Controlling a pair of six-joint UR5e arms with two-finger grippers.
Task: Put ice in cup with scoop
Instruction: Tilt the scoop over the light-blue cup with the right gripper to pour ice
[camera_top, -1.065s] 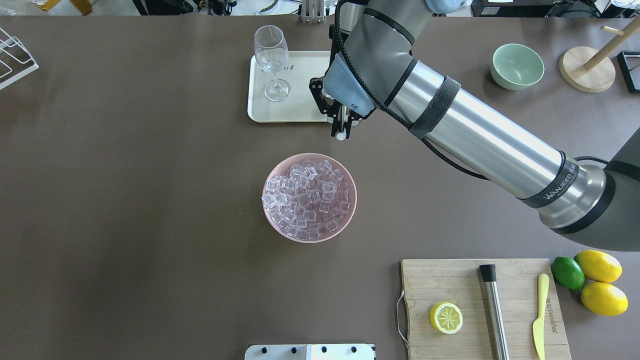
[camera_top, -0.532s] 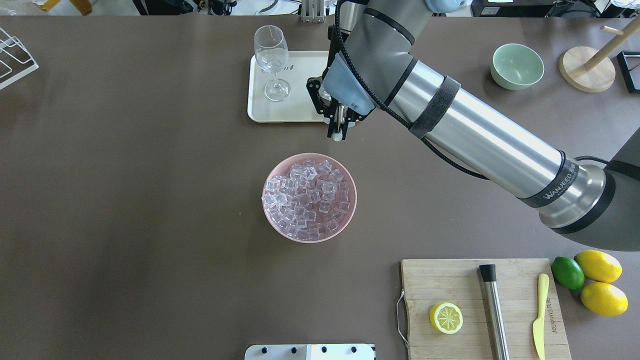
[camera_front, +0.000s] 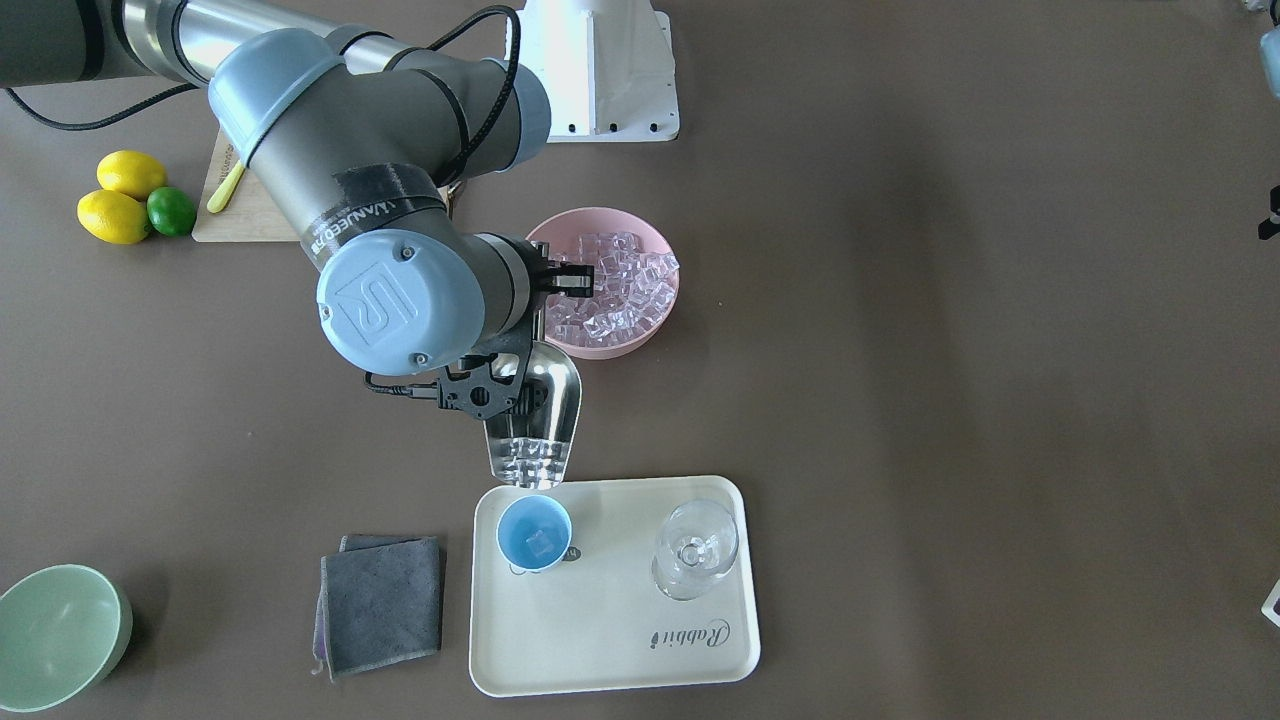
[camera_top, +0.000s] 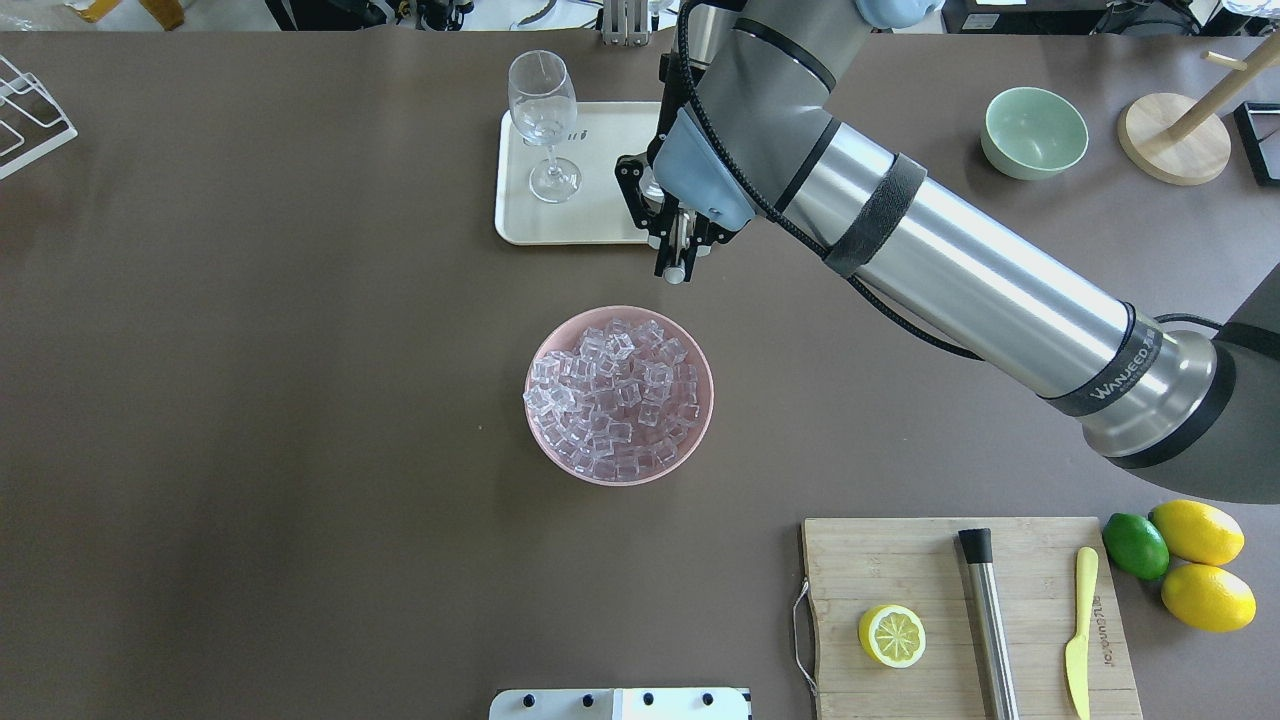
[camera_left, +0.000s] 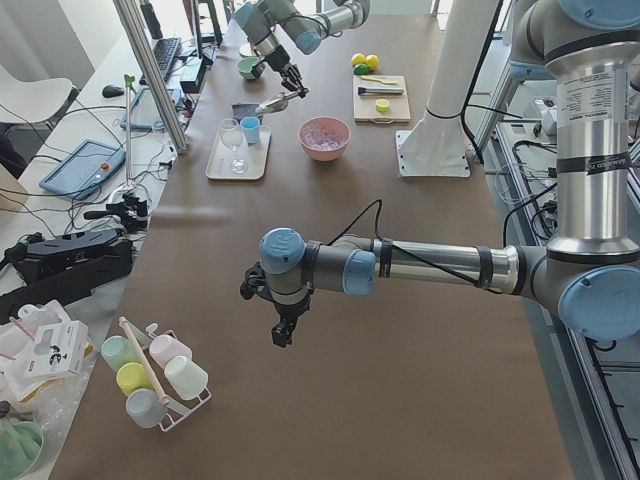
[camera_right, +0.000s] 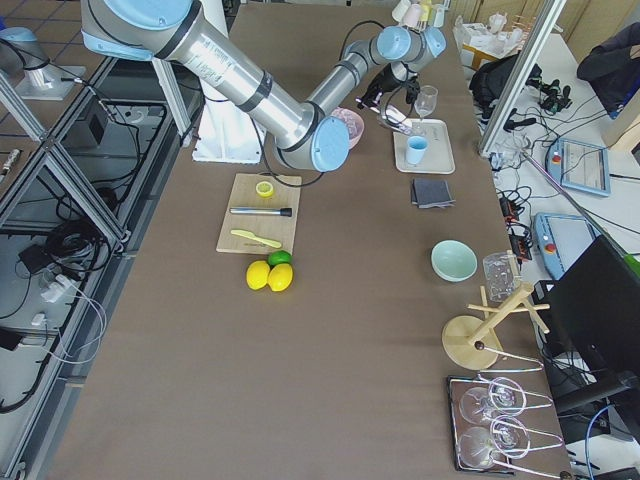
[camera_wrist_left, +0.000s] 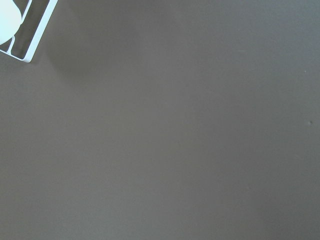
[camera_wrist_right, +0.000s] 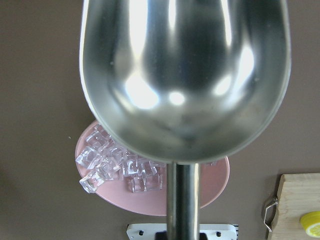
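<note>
My right gripper (camera_front: 497, 392) is shut on the handle of the steel scoop (camera_front: 538, 415). The scoop tilts mouth-down toward the light-blue cup (camera_front: 534, 533), its mouth near the tray's edge, just short of the cup in the front view. Several ice cubes (camera_front: 527, 462) lie at the scoop's mouth, and one cube lies in the cup. More ice (camera_top: 615, 400) fills the pink bowl (camera_top: 540, 440). In the overhead view only the scoop's handle end (camera_top: 676, 272) shows, and the arm hides the cup. My left gripper (camera_left: 283, 335) hangs over bare table far away; I cannot tell its state.
The cup stands on a cream tray (camera_front: 610, 640) with an empty stemmed glass (camera_front: 695, 548). A grey cloth (camera_front: 380, 603) and a pale green bowl (camera_front: 55, 635) lie beside the tray. A cutting board (camera_top: 850, 560) holds a lemon half, a steel rod and a knife.
My right wrist has shifted slightly to the left, with the scoop still gripped. The bowl, tray and glass have not moved.
</note>
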